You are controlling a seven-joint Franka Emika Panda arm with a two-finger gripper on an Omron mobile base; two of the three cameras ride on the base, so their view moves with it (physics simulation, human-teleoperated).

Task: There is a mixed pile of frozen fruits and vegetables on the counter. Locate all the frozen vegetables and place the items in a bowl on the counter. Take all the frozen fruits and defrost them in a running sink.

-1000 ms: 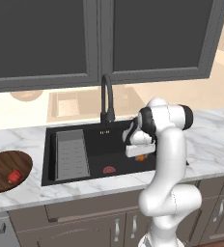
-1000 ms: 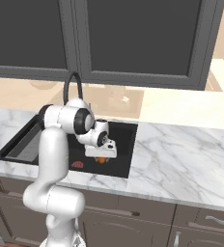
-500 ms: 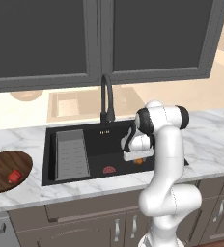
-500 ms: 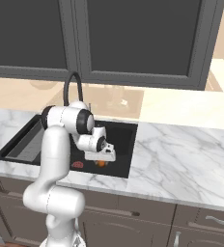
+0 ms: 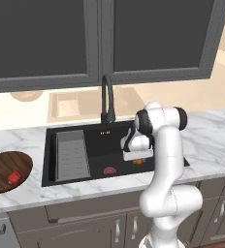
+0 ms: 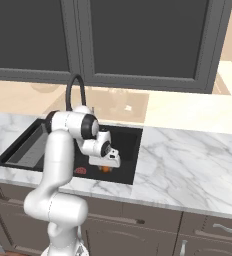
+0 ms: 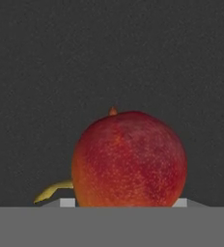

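The fingers [image 6: 106, 167] clasp the orange-red round fruit [image 7: 129, 159] between them, low over the sink [image 5: 97, 145].

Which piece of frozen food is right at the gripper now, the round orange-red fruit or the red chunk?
The round orange-red fruit, low in the sink. A leaf peeks from behind it; the red chunk lies in the wooden bowl.

You are looking at a glossy white Franka arm [image 5: 165, 160] with rounded, tube-like links, dark joint bands and a boxy white hand [image 5: 137, 155].
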